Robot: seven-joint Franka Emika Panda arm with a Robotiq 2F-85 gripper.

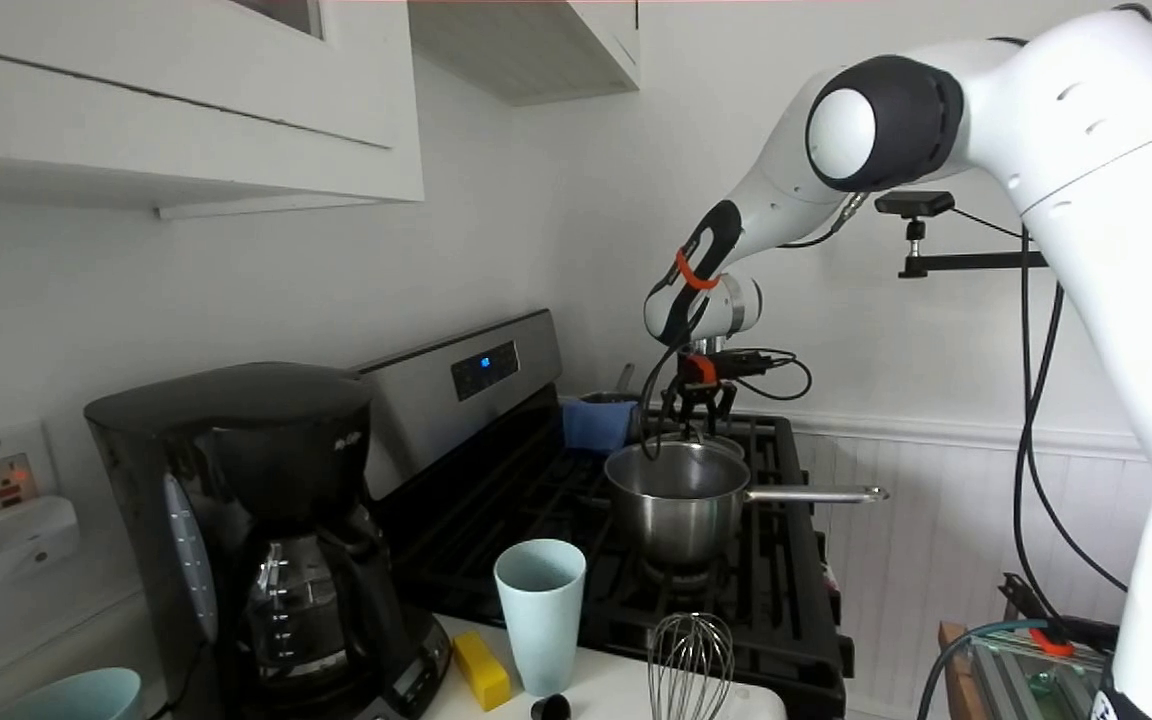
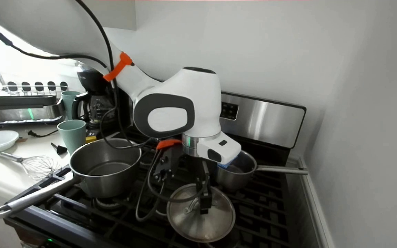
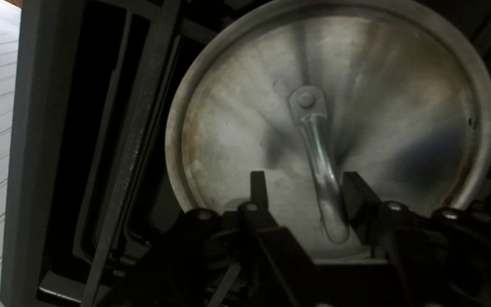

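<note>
- Hiding most of the lid (image 3: 237,128) in an exterior view is a deep pot (image 1: 681,525); in the wrist view the lid's upper edge is cut off by the frame, and the gripper (image 3: 304,181) covers its lower edge.
- What supports the lid is hard to make out: it may sit on a pan or straight on the black stove grates (image 2: 265,206).
- Lid, pot and the smaller saucepan (image 2: 232,179) are grey metal, both vessels long-handled; the grates run in straight bars.
- Across the lid's centre arches a shiny rod handle (image 3: 320,149), flattened at one end and fixed there by a rivet.
- Brownish stains mark the lid near its raised rim, pale streaks fan out from the middle, and a dark patch shows on one side.
- Under the gripper, the lid lies near pot and saucepan.
- Two black fingers (image 3: 259,187) stand well apart on either side of the handle, gripping nothing; one is close beside it.
</note>
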